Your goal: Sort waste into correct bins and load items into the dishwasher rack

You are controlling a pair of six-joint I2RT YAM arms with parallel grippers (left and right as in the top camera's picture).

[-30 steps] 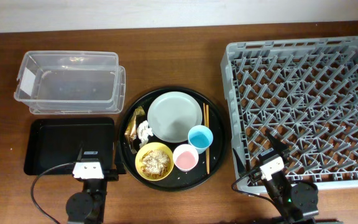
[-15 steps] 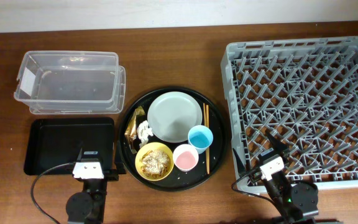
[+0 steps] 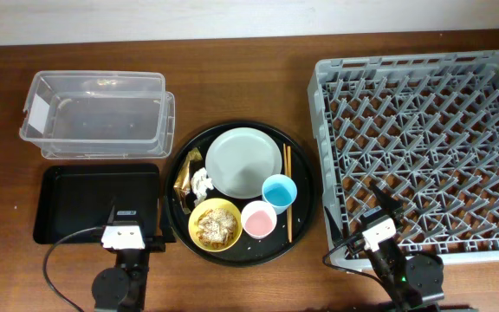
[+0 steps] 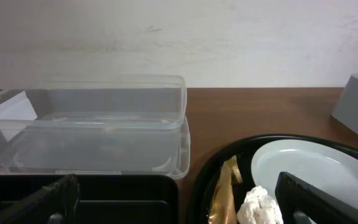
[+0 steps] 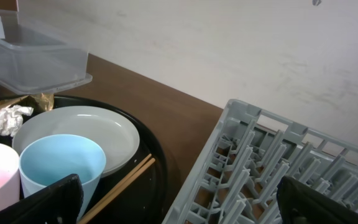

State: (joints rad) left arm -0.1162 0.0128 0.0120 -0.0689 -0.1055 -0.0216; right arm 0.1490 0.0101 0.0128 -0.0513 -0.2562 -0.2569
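Note:
On the round black tray [image 3: 300, 227] lie a grey-green plate [image 3: 243, 162], light-blue cup [image 3: 278, 191], pink cup [image 3: 258, 218], yellow bowl [image 3: 197, 238] holding beige food scraps [image 3: 216, 224], white tissue [image 3: 201, 183], gold wrapper [image 3: 185, 172] and chopsticks [image 3: 288, 191]. The clear tub [image 3: 98, 114] and shallow black tray [image 3: 93, 202] are at the left. The grey rack [image 3: 423, 143] is at the right. My left gripper [image 4: 179, 208] is open and empty at the front, by the black tray. My right gripper [image 5: 179, 205] is open and empty at the rack's front corner.
The brown wooden table [image 3: 232, 78] ends at a pale wall [image 4: 179, 37] at the back. A black cable [image 3: 55, 260] curls beside the left arm's base at the front edge.

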